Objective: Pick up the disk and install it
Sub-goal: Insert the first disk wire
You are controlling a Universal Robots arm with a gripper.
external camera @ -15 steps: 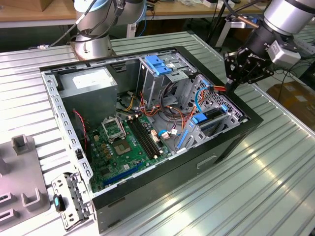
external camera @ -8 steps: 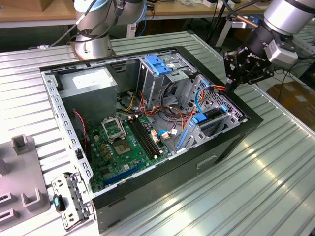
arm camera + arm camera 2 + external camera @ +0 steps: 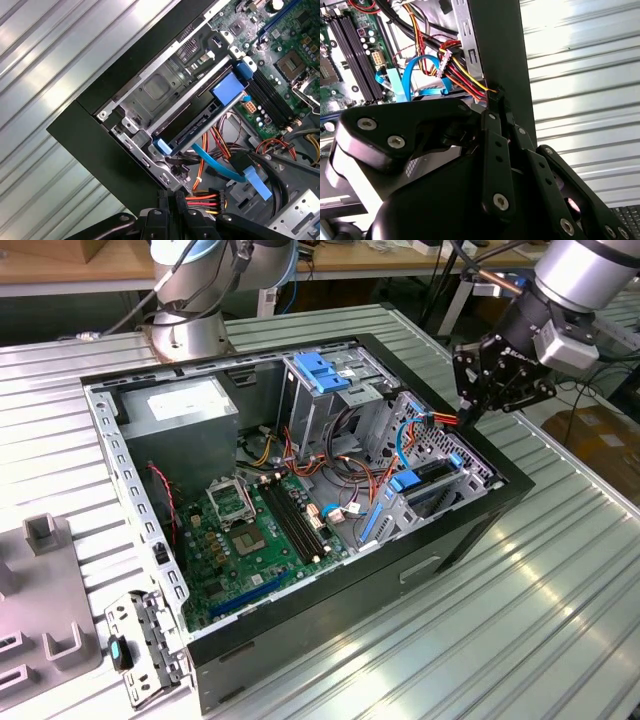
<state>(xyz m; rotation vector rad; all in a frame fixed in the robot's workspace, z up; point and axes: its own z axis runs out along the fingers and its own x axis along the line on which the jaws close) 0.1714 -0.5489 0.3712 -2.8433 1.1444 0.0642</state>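
My gripper (image 3: pixel 468 418): fingers nearly shut on the wire bundle at the computer case (image 3: pixel 480 530) rim.
Disk (image 3: pixel 195 122): first wrist view shows it seated in the drive cage (image 3: pixel 150 95), blue rails visible.
Wire bundle (image 3: pixel 462 75): second wrist view shows it held between my fingertips.

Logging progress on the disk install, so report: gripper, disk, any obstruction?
Gripper nearly shut, no disk in it, at the case rim. Disk sits in the drive cage, blue rails showing. Power cables held in the gripper's tip.

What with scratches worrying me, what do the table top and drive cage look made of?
Table top: ribbed bare metal, probably aluminium, with bright streaky glare. Drive cage: dull grey sheet metal, likely steel, with punched holes and folded edges.
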